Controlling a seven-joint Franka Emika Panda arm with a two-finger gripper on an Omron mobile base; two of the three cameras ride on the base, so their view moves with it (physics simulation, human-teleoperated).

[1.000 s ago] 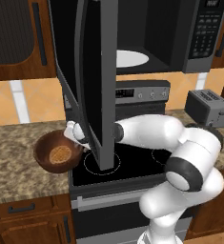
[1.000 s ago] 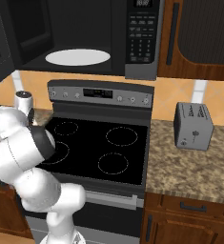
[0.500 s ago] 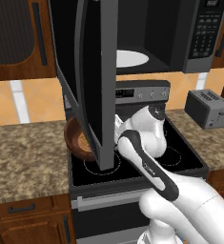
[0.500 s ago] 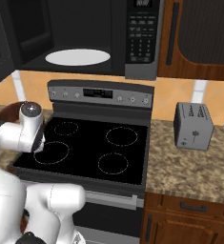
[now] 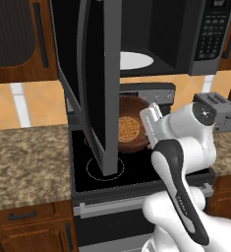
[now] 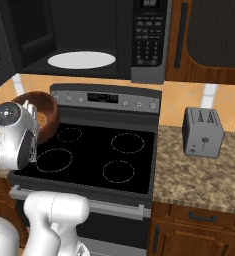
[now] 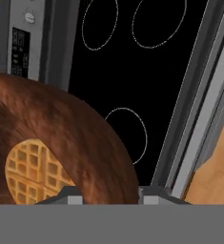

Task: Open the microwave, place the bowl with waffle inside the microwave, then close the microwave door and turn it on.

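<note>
Above the stove (image 6: 94, 150), bowl with waffle (image 5: 129, 129) now rides clamped by its rim in the half-closed pincer (image 5: 154, 129), lifted off the bench since a second ago. Microwave door (image 5: 98, 83) stands open; carry toward microwave (image 6: 84, 37) underway.

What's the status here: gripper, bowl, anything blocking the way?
Gripper shut on rim of round reddish-brown wooden bowl with waffle, held above black stove top. Grey-steel microwave open. Dark glass door hangs beside bowl.
</note>
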